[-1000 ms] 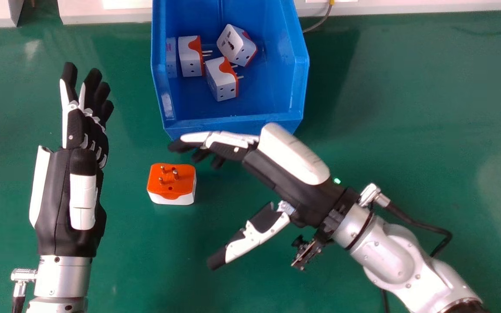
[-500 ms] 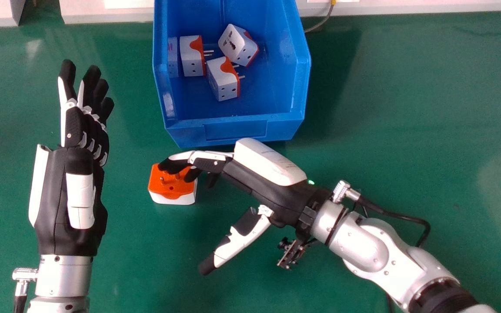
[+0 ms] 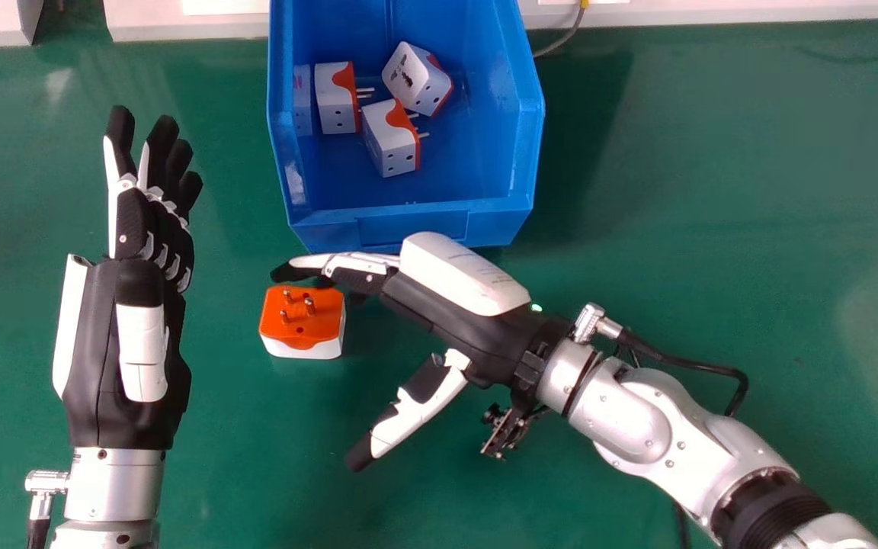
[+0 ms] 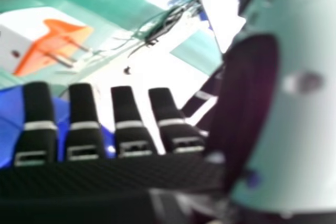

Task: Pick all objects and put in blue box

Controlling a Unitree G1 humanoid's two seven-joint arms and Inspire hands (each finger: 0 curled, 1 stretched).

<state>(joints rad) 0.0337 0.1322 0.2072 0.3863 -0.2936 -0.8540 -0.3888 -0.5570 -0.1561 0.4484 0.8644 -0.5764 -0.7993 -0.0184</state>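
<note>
Right hand shifted toward blue box — head view shows three adapters inside

My right hand: fingers straight, thumb apart.
Adapter: orange-white, pins visible, beyond my fingertips.
Blue box: behind my fingers.

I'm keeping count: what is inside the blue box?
Three plug adapters lie in the blue box. What is beneath them is covered, and the far end is past the view's edge.

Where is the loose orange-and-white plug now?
In the head view, the plug sits on the table, left of center, between the two hands, nearer than the blue box.
</note>
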